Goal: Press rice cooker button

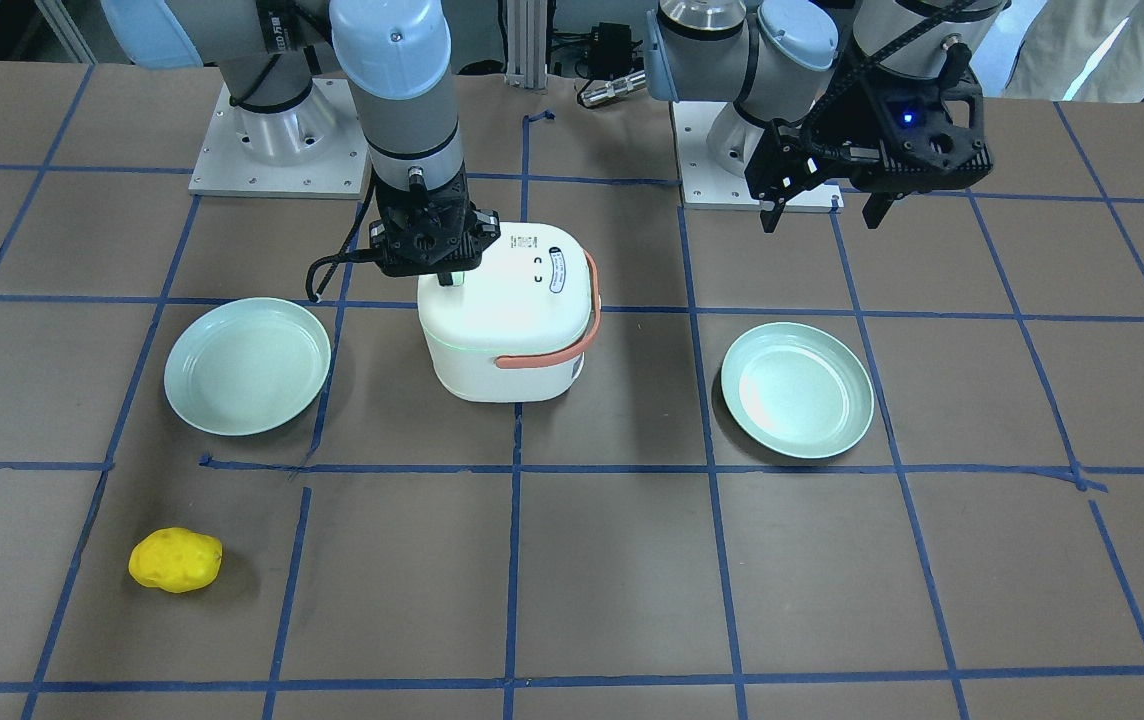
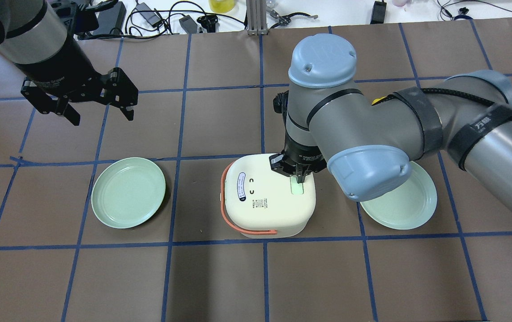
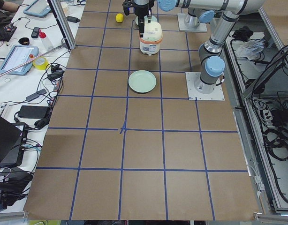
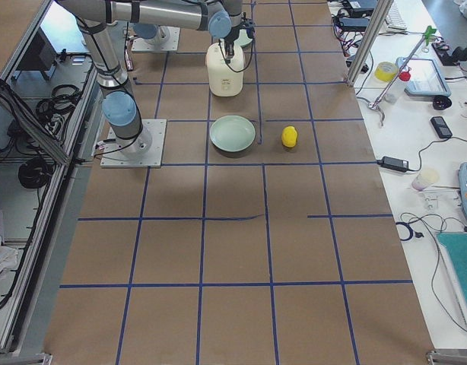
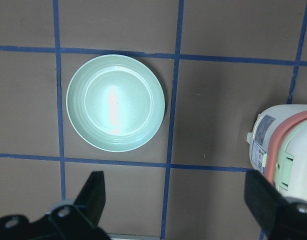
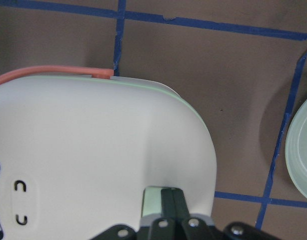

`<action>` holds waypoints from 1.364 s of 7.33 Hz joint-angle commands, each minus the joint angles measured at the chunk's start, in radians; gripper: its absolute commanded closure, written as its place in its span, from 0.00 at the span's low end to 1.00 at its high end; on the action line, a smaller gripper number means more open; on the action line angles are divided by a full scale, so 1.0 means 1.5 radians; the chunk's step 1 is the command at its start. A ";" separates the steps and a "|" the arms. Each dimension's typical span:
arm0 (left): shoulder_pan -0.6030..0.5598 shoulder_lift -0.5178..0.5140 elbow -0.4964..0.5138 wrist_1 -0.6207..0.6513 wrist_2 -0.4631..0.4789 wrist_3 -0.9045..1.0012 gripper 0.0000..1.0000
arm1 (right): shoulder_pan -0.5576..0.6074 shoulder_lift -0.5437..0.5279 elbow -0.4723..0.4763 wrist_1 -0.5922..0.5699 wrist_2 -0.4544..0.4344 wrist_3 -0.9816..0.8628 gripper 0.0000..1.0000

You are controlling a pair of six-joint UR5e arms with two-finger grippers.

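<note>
Right fingers [image 6: 172,202], pressed together, touch the button [image 2: 297,188] at the rightward end of the rice cooker [image 2: 265,203]; left fingers [image 5: 93,195] spread.

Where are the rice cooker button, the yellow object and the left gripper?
rice cooker button [image 2: 297,190]: overhead view, on its visible pale green face.
yellow object [image 1: 175,560]: front-facing view, on the middle of its top surface.
left gripper [image 2: 103,116]: overhead view, midway between its spread fingertips.
</note>
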 commanded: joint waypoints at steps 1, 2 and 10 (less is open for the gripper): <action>0.000 0.000 0.000 0.000 0.000 0.000 0.00 | 0.001 0.000 0.002 -0.001 0.001 -0.001 0.97; 0.000 0.000 0.000 0.000 0.000 0.001 0.00 | 0.002 0.000 0.001 -0.001 -0.002 -0.004 0.94; 0.000 0.000 0.000 0.000 0.000 0.001 0.00 | -0.159 -0.012 -0.222 0.141 -0.057 -0.088 0.00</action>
